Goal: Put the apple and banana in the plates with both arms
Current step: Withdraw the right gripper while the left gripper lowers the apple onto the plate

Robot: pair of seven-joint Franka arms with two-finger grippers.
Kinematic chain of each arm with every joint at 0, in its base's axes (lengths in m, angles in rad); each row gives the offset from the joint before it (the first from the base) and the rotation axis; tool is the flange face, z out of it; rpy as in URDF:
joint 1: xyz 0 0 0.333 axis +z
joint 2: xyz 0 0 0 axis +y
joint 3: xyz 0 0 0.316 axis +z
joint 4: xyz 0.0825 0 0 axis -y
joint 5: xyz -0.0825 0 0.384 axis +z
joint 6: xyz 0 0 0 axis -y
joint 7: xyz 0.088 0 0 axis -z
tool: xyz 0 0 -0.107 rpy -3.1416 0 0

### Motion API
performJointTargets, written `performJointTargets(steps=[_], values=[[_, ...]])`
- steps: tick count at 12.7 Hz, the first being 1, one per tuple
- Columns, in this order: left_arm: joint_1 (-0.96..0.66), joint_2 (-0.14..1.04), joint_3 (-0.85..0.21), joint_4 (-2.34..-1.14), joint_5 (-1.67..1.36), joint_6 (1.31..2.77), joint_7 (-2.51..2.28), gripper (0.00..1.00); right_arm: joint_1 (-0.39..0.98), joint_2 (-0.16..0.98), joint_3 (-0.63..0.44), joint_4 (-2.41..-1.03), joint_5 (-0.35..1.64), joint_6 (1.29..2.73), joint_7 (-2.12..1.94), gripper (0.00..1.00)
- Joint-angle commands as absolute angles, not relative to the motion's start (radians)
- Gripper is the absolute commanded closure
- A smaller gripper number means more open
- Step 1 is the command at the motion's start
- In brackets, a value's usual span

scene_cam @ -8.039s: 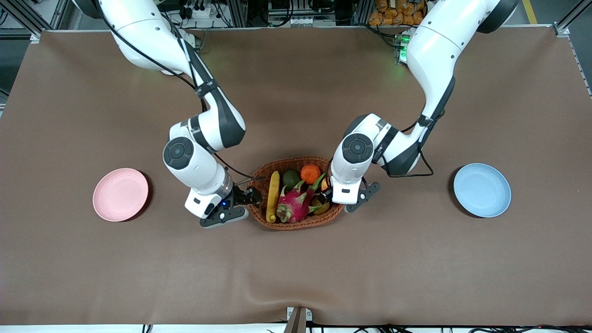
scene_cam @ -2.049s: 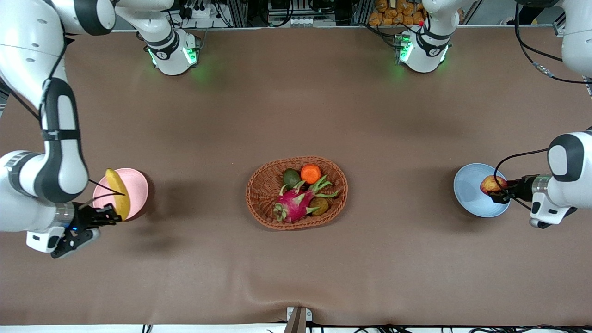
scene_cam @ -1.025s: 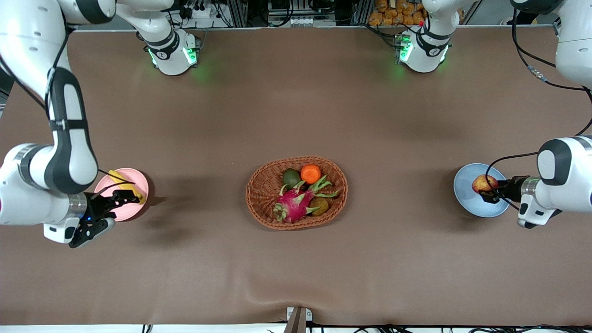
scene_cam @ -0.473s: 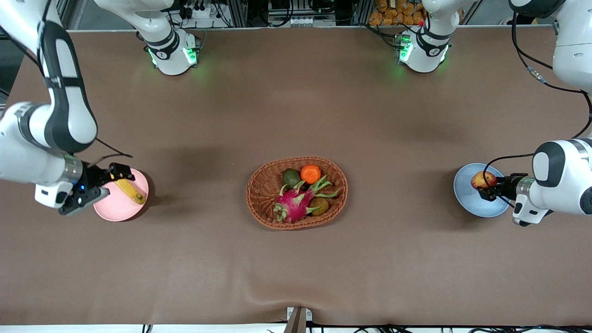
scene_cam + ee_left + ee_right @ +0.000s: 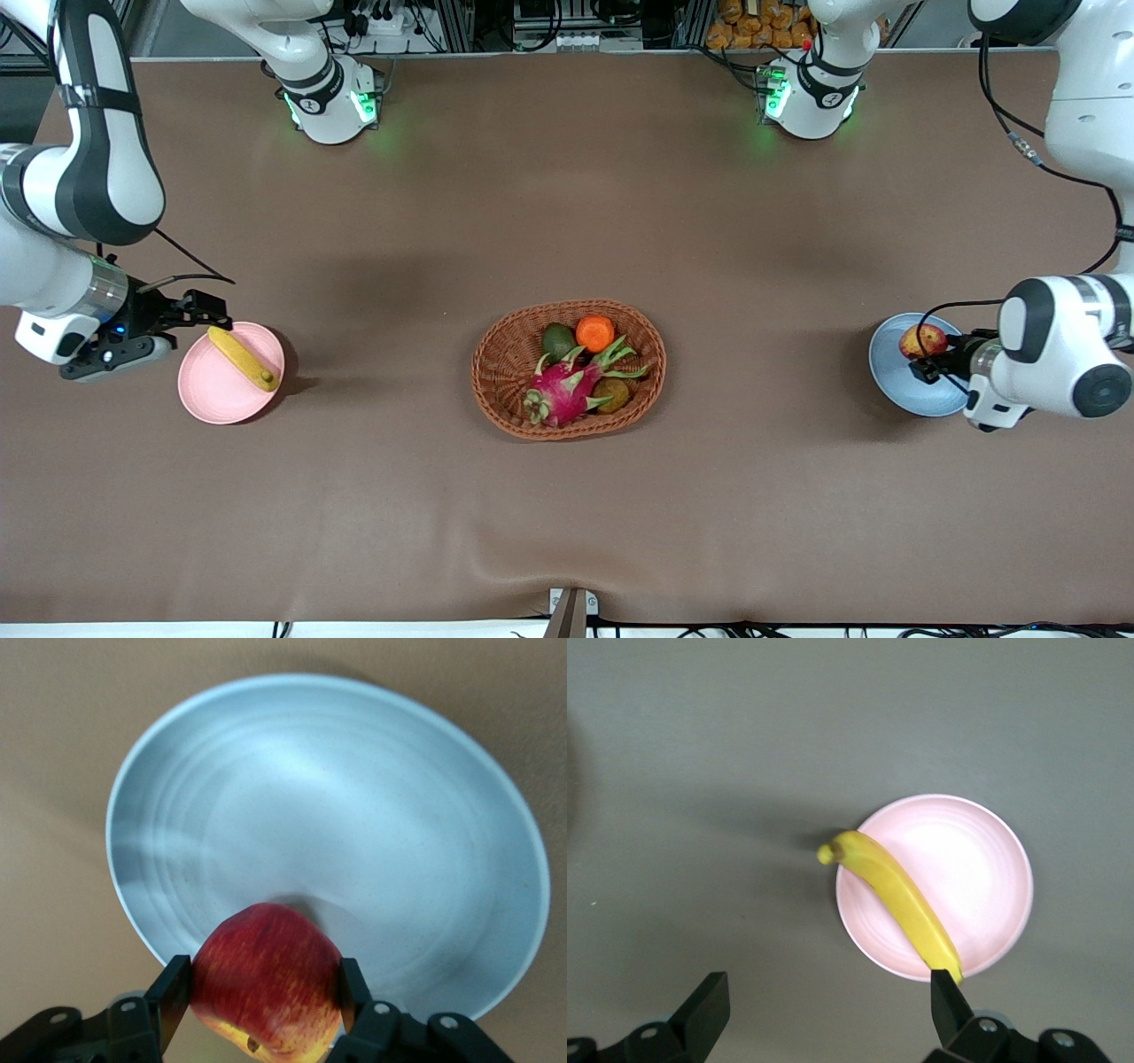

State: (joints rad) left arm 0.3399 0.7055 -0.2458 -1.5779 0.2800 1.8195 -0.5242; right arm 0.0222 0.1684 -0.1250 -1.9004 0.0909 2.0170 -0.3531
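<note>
The yellow banana (image 5: 241,358) lies slantwise on the pale pink plate (image 5: 213,399) at the right arm's end of the table. It also shows in the right wrist view (image 5: 897,906) on the pink plate (image 5: 974,859). My right gripper (image 5: 205,312) is open and empty, just off the plate's rim; in its wrist view the right gripper (image 5: 828,1001) hangs above the cloth beside the plate. My left gripper (image 5: 930,361) is shut on the red apple (image 5: 921,340) over the light blue plate (image 5: 917,394). In the left wrist view the apple (image 5: 266,979) sits between both fingers above the blue plate (image 5: 337,806).
An oval wicker basket (image 5: 505,354) stands mid-table with a pink dragon fruit (image 5: 563,392), an orange (image 5: 594,332), an avocado (image 5: 557,339) and a brown fruit (image 5: 611,393). The arm bases (image 5: 328,97) stand along the table edge farthest from the front camera.
My right gripper has let go of the banana, which now lies on the pink plate, and has drawn back off the plate. My left gripper has crept over the blue plate, still holding the apple.
</note>
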Motion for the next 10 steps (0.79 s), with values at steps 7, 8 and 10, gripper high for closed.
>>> performJointTargets(steps=[7,8,10], values=[[0.340,0.715,-0.239,-1.566,0.351,1.769,-0.545,0.82,0.017,0.029,-0.123,-1.795,0.032,1.749,-0.061,0.00],[0.341,0.719,-0.236,-1.565,0.351,1.769,-0.545,0.27,0.005,0.029,-0.120,-1.743,0.032,1.694,-0.052,0.00],[0.341,0.719,-0.236,-1.566,0.353,1.769,-0.546,0.00,0.005,0.032,-0.115,-1.662,0.034,1.602,0.017,0.00]])
